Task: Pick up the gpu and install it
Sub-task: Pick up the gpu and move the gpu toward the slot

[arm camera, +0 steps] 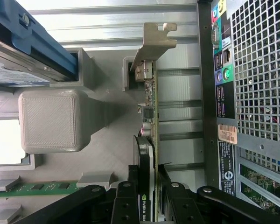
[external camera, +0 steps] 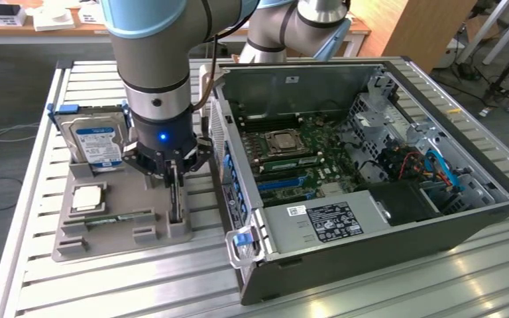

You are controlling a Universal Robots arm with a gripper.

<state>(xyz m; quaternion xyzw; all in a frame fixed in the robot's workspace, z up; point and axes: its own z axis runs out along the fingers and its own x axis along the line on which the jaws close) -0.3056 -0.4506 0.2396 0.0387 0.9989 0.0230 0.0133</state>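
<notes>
Grey plastic tray [external camera: 135, 189] on the table [external camera: 104, 281] carries the gpu [external camera: 175, 202], which stands on edge in its slot directly beneath the end effector [external camera: 175, 173]. The jaws are narrow and close on the card's upper edge, one finger on each face, so the grasp appears made. The card sits low in the tray and no lift shows. The case [external camera: 370, 255] lies open just beside the end effector, on the far side from the drive [external camera: 95, 140]. The blue slots [external camera: 281, 189] on its board [external camera: 299, 156] hold no card. By this reading the pick is at the gripping stage, and both removal from the tray and installation remain undone.

The exterior view gives the layout: the arm upright over the tray, the case interior with its board, and the drive and chip [external camera: 88, 197] on the end effector's other side. The wrist view supplies the grip detail. It shows the fingers [arm camera: 128, 203] flanking the gpu [arm camera: 149, 116], the black cooler face against one of them, the green board edge towards the other, and the silver bracket [arm camera: 156, 39] at the card's far end. It also shows the case's rear ports [arm camera: 222, 63], close beside the card, and the RAM [arm camera: 37, 187] in the tray.
</notes>
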